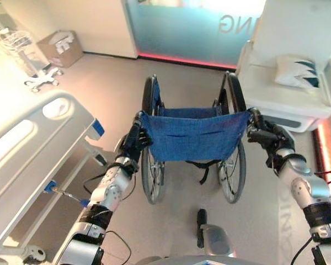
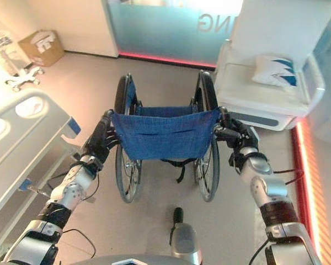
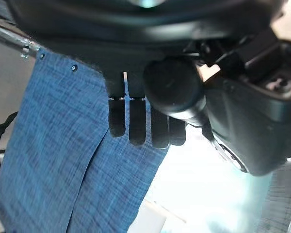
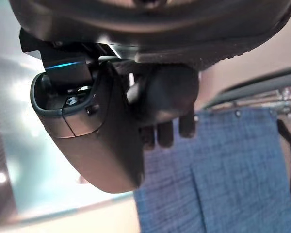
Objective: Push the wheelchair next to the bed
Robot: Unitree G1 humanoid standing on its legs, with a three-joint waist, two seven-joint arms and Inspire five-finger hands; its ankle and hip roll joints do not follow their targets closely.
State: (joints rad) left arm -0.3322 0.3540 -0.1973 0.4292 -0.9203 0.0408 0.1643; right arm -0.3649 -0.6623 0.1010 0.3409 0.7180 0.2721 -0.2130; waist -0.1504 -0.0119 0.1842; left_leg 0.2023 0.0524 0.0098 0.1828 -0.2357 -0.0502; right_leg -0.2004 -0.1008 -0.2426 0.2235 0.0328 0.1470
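Grey floor [image 1: 182, 221] carries the wheelchair [image 1: 193, 138] at the middle of the room, its blue fabric back [image 1: 194, 135] facing the robot and its two large wheels standing upright. Both push handles sit inside the hands: the left hand [image 1: 137, 138] has its fingers [image 3: 136, 127] curled round the left handle [image 3: 174, 87], and the right hand [image 1: 263, 133] is clenched round the right handle [image 4: 167, 92]. To the left, apart from the wheelchair, stands the bed [image 1: 27, 149] with its white rail. A white armchair [image 1: 287, 83] with a pillow [image 1: 298, 72] stands at the right, just beside the right wheel, and a cardboard box [image 1: 60, 48] sits at the far left wall.
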